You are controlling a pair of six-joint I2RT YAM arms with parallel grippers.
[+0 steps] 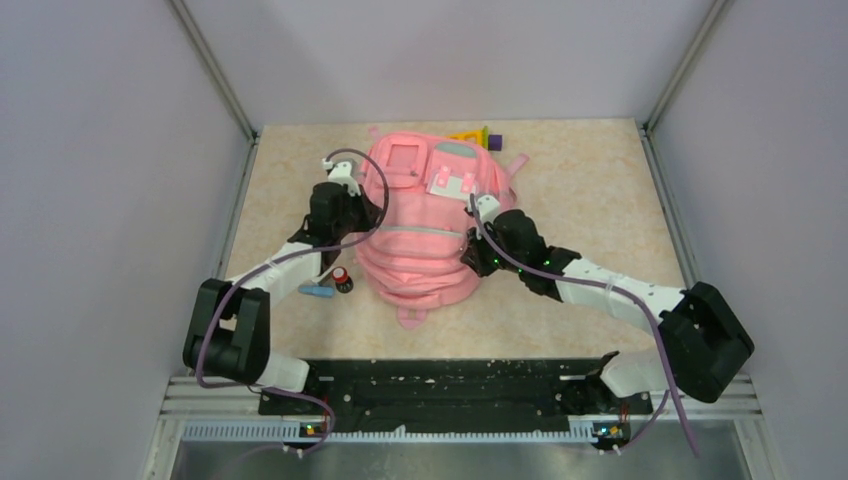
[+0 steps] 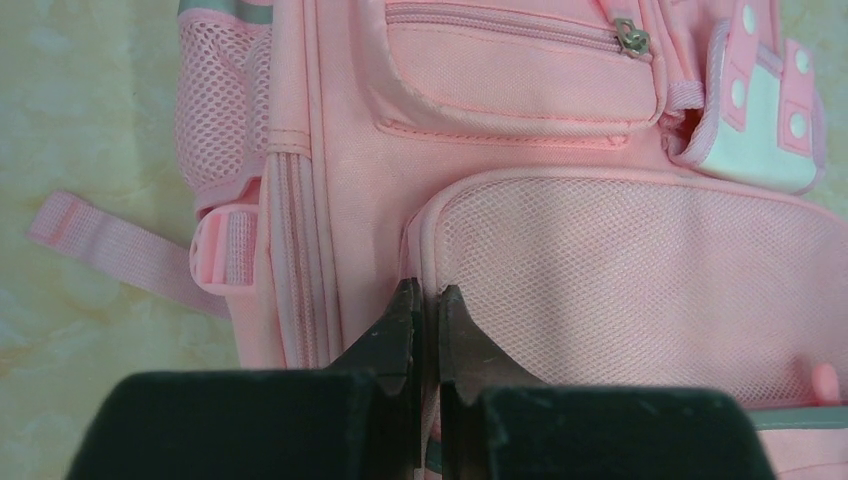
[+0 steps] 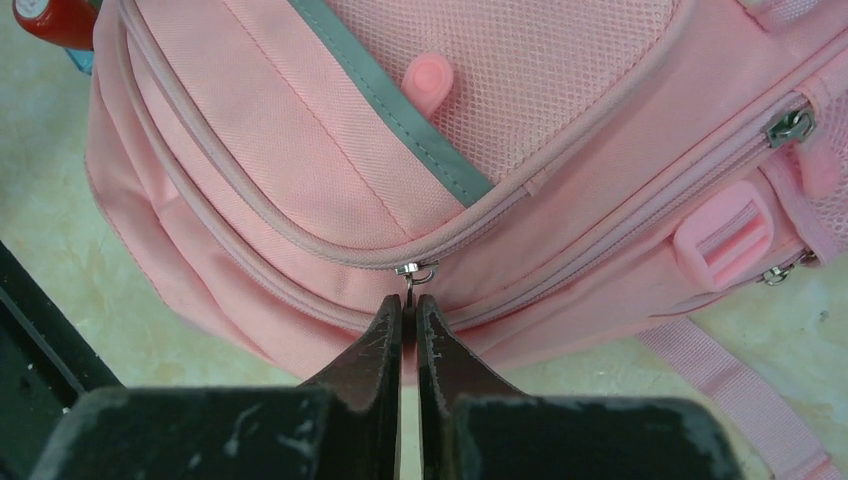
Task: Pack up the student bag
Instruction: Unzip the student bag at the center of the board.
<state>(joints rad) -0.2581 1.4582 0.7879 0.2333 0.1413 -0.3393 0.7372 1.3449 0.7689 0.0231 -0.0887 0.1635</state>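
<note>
**Two white-and-black arms, strung with purple cable**

Built alike: left arm (image 1: 270,265) and right arm (image 1: 600,290) sheathed in smooth white shells along the links, capped with blocky black housings at elbows and wrists. Trailed by a purple cable (image 1: 350,151) on the left and a greyer-purple cable (image 1: 668,380) on the right. Dotted with small green lights at the right wrist. Mounted on a black base plate (image 1: 440,385) fronted by a pale toothed strip (image 1: 440,433). Ended in the left gripper (image 2: 427,292) and right gripper (image 3: 408,300): dark wedge-shaped fingers tapering to blunt tips from black blocks, the right block flecked with pale scuffs.
</note>
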